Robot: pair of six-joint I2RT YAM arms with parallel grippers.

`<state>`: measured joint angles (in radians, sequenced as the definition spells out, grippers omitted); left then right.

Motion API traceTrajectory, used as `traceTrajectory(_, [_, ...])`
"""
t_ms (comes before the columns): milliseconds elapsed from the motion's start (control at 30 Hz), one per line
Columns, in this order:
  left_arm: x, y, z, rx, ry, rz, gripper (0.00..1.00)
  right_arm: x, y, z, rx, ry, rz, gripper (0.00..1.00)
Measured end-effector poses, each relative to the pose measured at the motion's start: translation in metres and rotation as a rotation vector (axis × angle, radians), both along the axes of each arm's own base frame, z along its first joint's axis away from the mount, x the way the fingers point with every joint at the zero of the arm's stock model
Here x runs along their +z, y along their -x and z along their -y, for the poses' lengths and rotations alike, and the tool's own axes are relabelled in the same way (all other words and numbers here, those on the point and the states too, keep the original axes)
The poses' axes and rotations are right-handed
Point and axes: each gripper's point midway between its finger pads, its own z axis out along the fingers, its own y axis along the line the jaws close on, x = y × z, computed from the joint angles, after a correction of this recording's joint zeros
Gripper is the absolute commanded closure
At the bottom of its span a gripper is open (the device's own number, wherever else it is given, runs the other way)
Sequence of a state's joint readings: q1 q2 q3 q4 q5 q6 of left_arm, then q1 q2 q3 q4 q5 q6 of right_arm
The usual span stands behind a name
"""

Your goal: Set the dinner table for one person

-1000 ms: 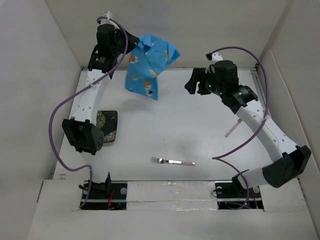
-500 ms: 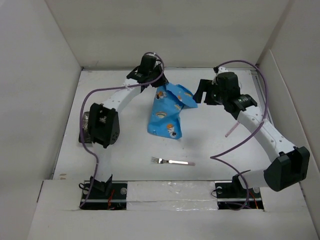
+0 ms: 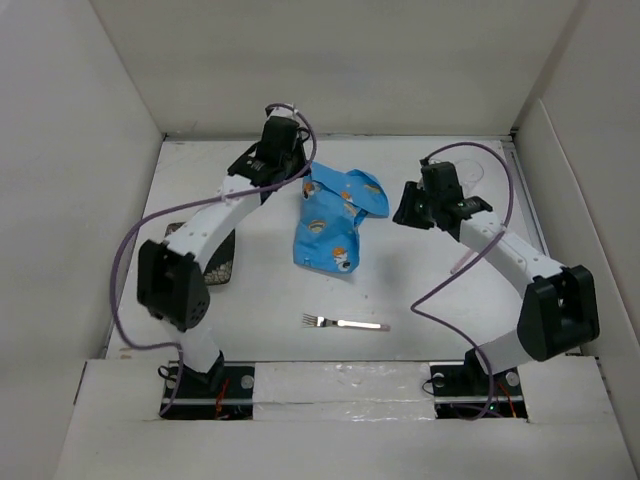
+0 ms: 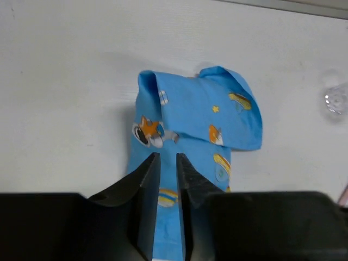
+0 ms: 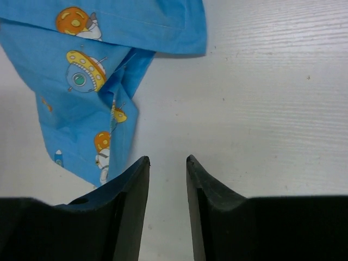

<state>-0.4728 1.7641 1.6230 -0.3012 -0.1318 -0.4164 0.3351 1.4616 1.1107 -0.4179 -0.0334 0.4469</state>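
the white counter (image 3: 420,300) is carrying everything, and the blue cartoon cloth mat (image 3: 328,225) is lying near its middle, bunched, with one corner doubling back over itself. the left hand (image 4: 168,159) is hovering above the mat's far edge, fingers nearly together with nothing in the slit. the right hand (image 5: 167,160) is hovering apart and empty over bare counter just beside the folded corner. the risk as i am judging it: stopping now is leaving the mat crumpled, and the right hand may be catching two layers instead of one edge. dragging nearward is threatening the fork (image 3: 345,324), which is lying near the mat's near end but apart from it.
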Motion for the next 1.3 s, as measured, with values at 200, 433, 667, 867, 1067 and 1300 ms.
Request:
traceTrajectory(200, [0.016,0.078,0.047,-0.172,-0.019,0.066,0.55,-0.052,-0.033,0.006,-0.079,-0.021,-0.113,0.45])
traceTrajectory(433, [-0.082,0.126,0.116,-0.374,-0.155,-0.106,0.42,-0.099,-0.068,0.017,-0.157,-0.072,-0.196,0.44])
traceTrajectory(667, [-0.133,0.126,0.118,-0.400,-0.225,-0.194,0.48,-0.109,-0.102,0.002,-0.135,-0.169,-0.177,0.44])
traceTrajectory(867, [-0.144,0.135,0.127,-0.439,-0.245,-0.211,0.52,-0.107,-0.109,-0.007,-0.113,-0.225,-0.170,0.46])
traceTrajectory(1067, [-0.145,0.142,0.134,-0.467,-0.233,-0.219,0.57,-0.109,-0.115,-0.013,-0.101,-0.270,-0.176,0.56])
traceTrajectory(1300, [-0.163,0.145,0.133,-0.483,-0.255,-0.257,0.77,-0.114,-0.118,-0.015,-0.104,-0.290,-0.182,0.80])
